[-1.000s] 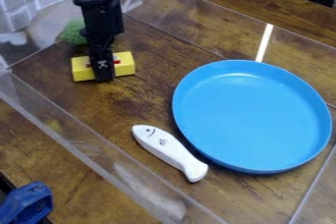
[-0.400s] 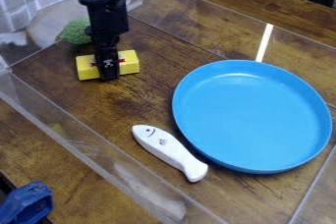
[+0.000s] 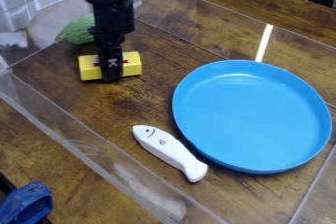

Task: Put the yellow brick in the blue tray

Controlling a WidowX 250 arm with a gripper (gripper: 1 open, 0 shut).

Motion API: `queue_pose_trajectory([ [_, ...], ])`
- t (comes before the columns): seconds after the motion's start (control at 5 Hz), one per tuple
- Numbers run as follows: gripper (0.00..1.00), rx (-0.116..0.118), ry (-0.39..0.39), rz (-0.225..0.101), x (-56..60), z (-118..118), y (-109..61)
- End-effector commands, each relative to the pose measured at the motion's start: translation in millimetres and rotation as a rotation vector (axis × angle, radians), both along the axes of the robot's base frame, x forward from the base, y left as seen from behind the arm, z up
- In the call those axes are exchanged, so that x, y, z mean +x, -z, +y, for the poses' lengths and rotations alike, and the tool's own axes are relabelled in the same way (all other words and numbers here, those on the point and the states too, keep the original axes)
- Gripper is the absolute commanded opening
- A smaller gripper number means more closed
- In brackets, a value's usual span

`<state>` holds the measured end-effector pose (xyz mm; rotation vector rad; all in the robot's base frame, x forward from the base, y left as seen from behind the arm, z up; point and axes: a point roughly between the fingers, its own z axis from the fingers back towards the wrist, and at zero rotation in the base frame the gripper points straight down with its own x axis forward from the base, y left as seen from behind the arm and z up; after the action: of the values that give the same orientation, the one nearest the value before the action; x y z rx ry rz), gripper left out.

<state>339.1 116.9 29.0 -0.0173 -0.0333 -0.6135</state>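
End effector [image 3: 110, 64] down on yellow brick [image 3: 108, 66] — blue tray [image 3: 252, 116] well apart.

A dark wooden table [image 3: 79, 159] with clear acrylic walls carries the blue tray [image 3: 252, 116] at right, the yellow brick [image 3: 108, 66] at upper left, a green bumpy object [image 3: 77, 32] just behind it, and a white fish-shaped toy [image 3: 170, 151] near the front
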Motion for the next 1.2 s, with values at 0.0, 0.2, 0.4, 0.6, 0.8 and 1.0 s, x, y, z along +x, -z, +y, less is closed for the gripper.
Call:
queue_pose_trajectory([
  [0.0,0.00,0.042,0.004,-0.076,14.5,-2.0,-35.7],
  [0.2,0.00,0.053,-0.003,-0.074,16.6,-4.7,-41.1],
  [0.4,0.00,0.061,-0.005,-0.073,18.0,-6.8,-44.8],
  [0.6,0.00,0.061,-0.001,-0.077,19.1,-7.1,-41.8],
  [0.8,0.00,0.062,0.003,-0.081,21.5,-7.9,-42.9],
  [1.0,0.00,0.064,0.007,-0.084,23.9,-8.9,-44.0],
])
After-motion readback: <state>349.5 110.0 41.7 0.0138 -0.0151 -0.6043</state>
